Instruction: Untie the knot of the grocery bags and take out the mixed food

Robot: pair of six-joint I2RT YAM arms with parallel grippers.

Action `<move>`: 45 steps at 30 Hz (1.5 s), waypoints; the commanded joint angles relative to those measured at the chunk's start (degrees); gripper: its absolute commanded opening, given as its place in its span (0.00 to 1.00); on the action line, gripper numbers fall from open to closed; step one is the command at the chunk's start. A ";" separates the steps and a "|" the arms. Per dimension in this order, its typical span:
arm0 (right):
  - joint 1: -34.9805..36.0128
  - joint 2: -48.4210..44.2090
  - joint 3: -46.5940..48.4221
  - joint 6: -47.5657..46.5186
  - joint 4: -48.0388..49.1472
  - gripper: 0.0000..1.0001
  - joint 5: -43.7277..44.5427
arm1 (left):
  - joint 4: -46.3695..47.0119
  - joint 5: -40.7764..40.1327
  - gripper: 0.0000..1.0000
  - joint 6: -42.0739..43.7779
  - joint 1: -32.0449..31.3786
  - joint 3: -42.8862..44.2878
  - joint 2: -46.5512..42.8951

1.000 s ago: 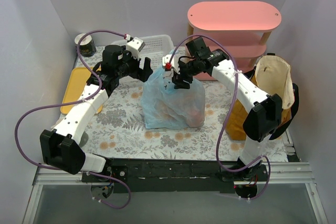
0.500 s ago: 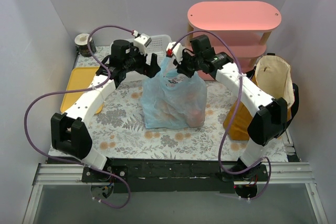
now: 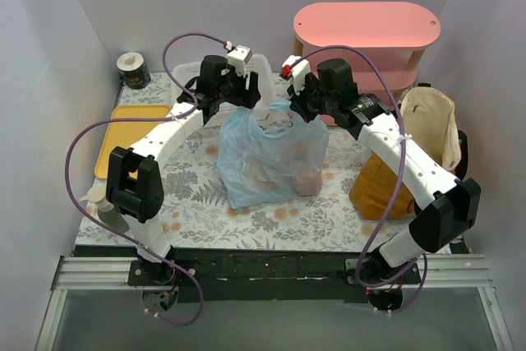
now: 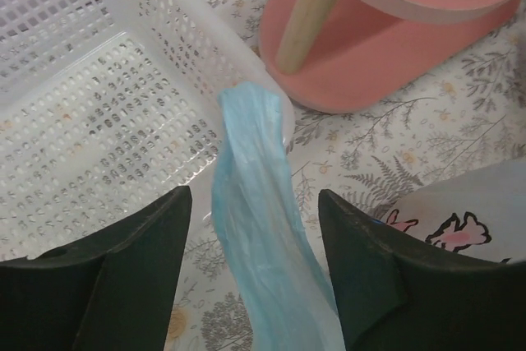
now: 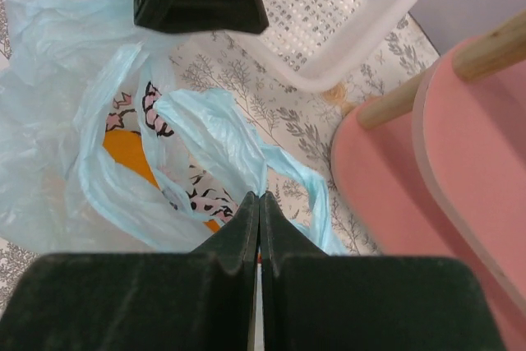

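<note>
The pale blue plastic bag stands mid-table with its top pulled up. My right gripper is shut on one thin handle of it, pinched at the tips. My left gripper is open, and the other handle strip hangs between its fingers with a gap on each side. An orange packet shows in the bag's mouth, and rounded orange shapes show through the film. The mustard-brown tote stands at the right, its cream lining showing.
A white perforated basket sits just behind the bag. The pink shelf is at the back right, a yellow tray at the left, a dark cup in the back left corner. A bottle stands by the left arm.
Both arms have shifted to the right. The right gripper shut on one bag handle and raised it. The left gripper moved right to straddle the other handle, its jaws narrowing.
</note>
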 commanded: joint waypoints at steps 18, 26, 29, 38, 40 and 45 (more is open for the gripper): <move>-1.02 0.82 2.92 6.44 4.04 0.01 7.85 | -1.84 -6.14 0.00 2.48 0.24 -2.75 -12.83; -1.37 -2.17 3.96 14.08 5.89 0.01 9.53 | -7.46 -7.28 0.00 19.68 0.24 -5.56 -22.86; -1.37 -2.52 6.24 18.12 8.52 0.01 6.01 | -6.42 -10.26 0.00 27.96 0.32 -7.49 -27.59; -1.37 -1.20 10.59 22.79 10.37 0.01 2.94 | -7.47 -17.30 0.00 26.93 0.59 -13.01 -39.29; -1.37 -2.78 6.80 22.08 9.85 0.01 -0.32 | -8.43 -16.34 0.00 26.39 0.59 -17.14 -45.35; -1.29 -7.78 -10.76 20.25 6.77 0.01 -2.00 | -23.00 -3.46 0.03 22.96 0.06 -25.94 -55.46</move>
